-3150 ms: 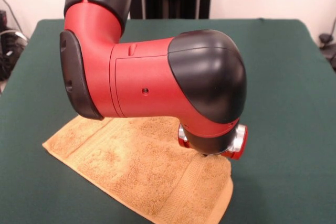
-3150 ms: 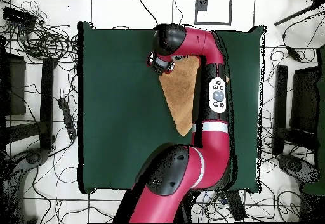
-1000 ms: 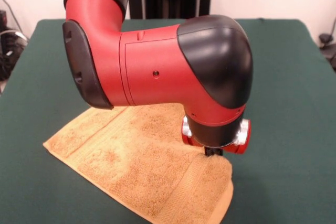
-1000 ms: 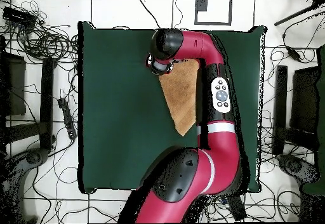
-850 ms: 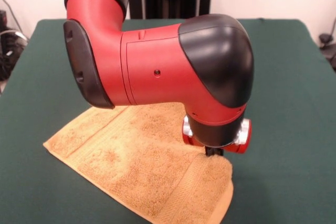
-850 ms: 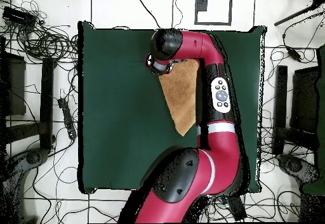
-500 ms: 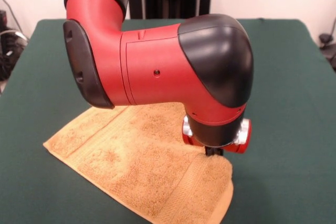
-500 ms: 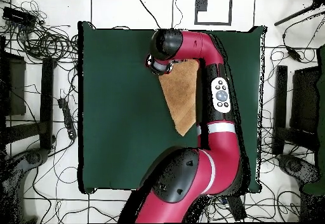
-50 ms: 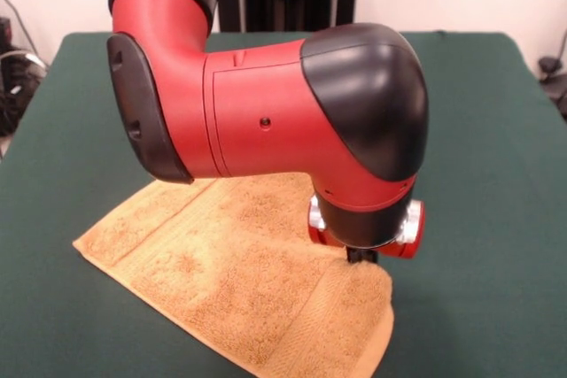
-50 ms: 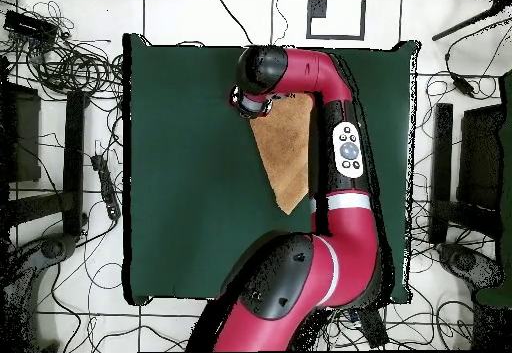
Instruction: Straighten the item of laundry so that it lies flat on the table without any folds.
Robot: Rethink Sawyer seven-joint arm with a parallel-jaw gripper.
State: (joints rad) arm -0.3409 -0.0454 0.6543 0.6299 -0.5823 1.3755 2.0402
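The item of laundry (image 9: pixel 230 285) is a golden-orange towel folded into a rough triangle near the front of the green table (image 9: pixel 487 174). A woven band runs along its front edge. My gripper (image 9: pixel 359 256) shows only as a small black tip under the red and black wrist. It rests at the towel's right corner, and most of it is hidden by the wrist. In the overhead view the laundry (image 10: pixel 285 154) is a wedge with its point toward the robot's base. The arm covers its right side and the wrist head covers its top left corner.
The arm's big red and black elbow (image 9: pixel 266 112) fills the middle of the front view and hides the towel's far part. In the overhead view the table (image 10: pixel 190 169) shows bare green to the towel's left. Cables lie on the floor around it.
Since three seconds ago the arm has shifted slightly right and toward the camera, with the wrist still over the towel's corner. Over the last second nothing has visibly moved.
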